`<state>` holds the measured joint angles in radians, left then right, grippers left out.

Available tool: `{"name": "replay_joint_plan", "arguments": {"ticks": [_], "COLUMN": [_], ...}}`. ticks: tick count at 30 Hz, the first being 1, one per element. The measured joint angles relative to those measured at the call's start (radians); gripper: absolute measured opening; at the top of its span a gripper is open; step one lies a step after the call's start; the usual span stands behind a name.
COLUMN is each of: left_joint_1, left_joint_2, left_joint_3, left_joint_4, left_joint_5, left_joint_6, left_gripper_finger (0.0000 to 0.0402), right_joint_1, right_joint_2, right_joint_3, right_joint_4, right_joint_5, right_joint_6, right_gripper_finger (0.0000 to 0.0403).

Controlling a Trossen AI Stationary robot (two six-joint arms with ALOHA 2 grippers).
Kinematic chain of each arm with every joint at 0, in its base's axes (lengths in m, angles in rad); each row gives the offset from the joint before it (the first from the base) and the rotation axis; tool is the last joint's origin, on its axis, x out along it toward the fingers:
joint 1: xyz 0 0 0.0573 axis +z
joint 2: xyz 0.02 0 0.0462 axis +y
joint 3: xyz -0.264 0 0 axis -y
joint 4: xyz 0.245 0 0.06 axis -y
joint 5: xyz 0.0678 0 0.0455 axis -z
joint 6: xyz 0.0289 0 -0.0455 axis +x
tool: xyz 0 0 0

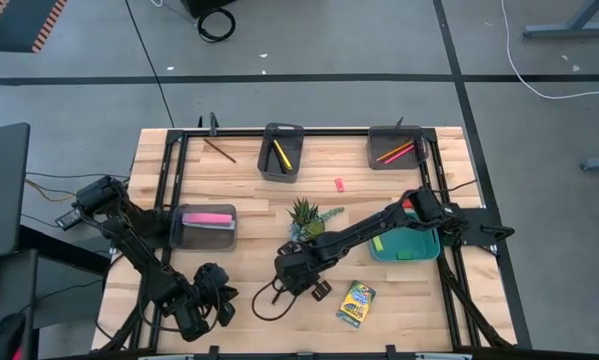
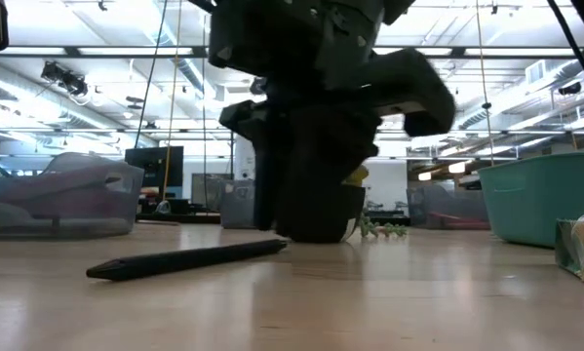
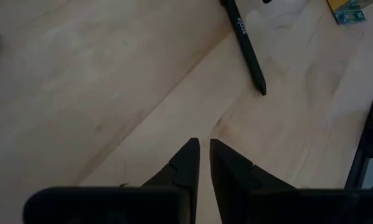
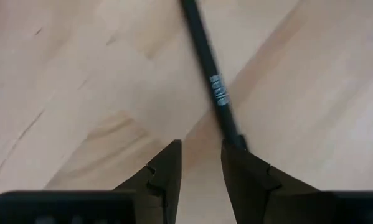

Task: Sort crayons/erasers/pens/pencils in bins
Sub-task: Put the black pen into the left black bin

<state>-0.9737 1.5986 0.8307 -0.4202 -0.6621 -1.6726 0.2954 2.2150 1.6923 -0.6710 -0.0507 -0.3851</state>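
Note:
A black pen (image 4: 206,68) lies flat on the wood table and also shows in the low view (image 2: 189,258). My right gripper (image 4: 202,146) is down at the table near its middle (image 1: 297,275), open, with nothing between its fingers. The pen's near end runs under one fingertip (image 4: 239,152). My left gripper (image 3: 203,144) waits at the table's near left (image 1: 214,295), fingers almost together and holding nothing; the pen (image 3: 248,43) lies ahead of it. The crayon box (image 1: 356,303) lies flat near the front edge. My right gripper points down at the pen's end (image 4: 233,134), which vanishes behind one fingertip. I cannot tell whether that finger touches the pen. The pen lies on the table outside the gap between the fingers.
The dark grey bin (image 1: 281,150) holds a yellow pen, and the far right grey bin (image 1: 396,148) holds red and orange pencils. A grey bin (image 1: 204,225) has a pink bar. The teal bin (image 1: 409,240) holds a green eraser. A plant (image 1: 304,213) and a red eraser (image 1: 339,184) stand mid-table.

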Motion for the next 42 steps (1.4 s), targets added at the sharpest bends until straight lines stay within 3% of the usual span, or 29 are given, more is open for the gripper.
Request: {"name": "replay_joint_plan", "arguments": {"ticks": [15,31,34,42], "left_joint_1": [0.002,0.029,0.029,0.029], "left_joint_2": [0.000,0.000,0.000,0.000], "left_joint_3": [0.000,0.000,0.000,0.000], "left_joint_4": [-0.005,-0.010,-0.010,-0.010], "left_joint_5": [-0.019,-0.026,-0.026,-0.026], "left_joint_6": [0.000,0.003,0.000,-0.012], "left_gripper_finger": [0.0040,0.0033,0.0034,0.0023], "right_joint_1": [-0.085,-0.058,-0.052,-0.014], "right_joint_2": [0.000,0.053,0.053,0.050], "right_joint_3": [0.001,0.001,0.001,-0.002], "right_joint_4": [0.027,-0.006,-0.027,-0.063], "right_joint_5": [-0.034,-0.073,-0.055,-0.045], "right_joint_6": [-0.045,-0.024,0.015,0.048], "right_gripper_finger": [0.0119,0.0118,0.0100,0.0006]}}
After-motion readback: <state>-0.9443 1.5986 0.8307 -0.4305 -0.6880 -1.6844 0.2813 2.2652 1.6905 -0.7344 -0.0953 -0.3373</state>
